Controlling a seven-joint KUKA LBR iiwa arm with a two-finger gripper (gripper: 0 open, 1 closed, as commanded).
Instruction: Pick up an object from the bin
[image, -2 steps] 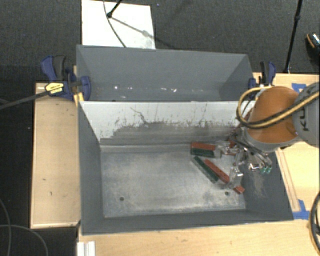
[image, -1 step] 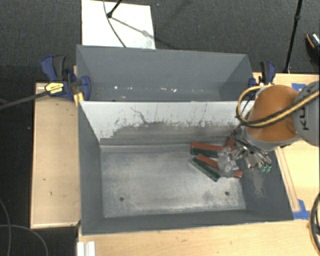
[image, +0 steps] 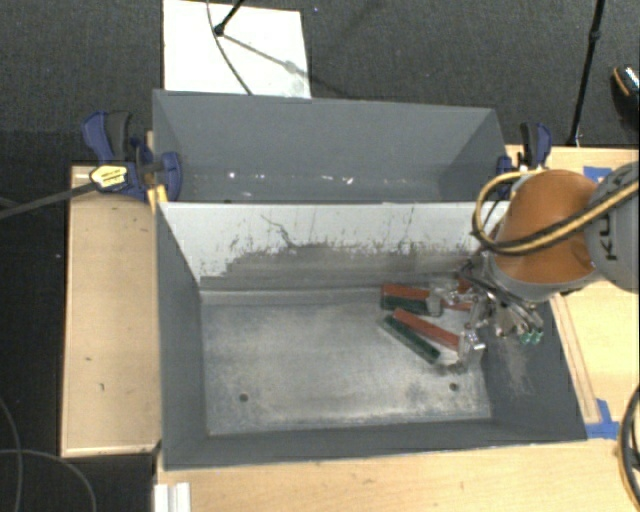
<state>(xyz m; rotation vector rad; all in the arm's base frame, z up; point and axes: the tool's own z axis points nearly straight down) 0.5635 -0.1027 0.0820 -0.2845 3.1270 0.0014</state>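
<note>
Toward 3 o'clock of the grey metal bin, seen from above, gripper low over the floor beneath its orange wrist cover, two long red-and-green pieces lying side by side just at its 9 o'clock, cannot tell whether its grip is spread or closed.

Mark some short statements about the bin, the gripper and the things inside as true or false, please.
1. The gripper is at the right rear of the bin. True.
2. The long red and green things lie against the bin's left wall. False: they lie at the right rear, just beside the gripper.
3. The arm's wrist bears an orange cover. True.
4. A heap of balls covers the bin's floor. False: only a few long things lie there, close together.
</note>
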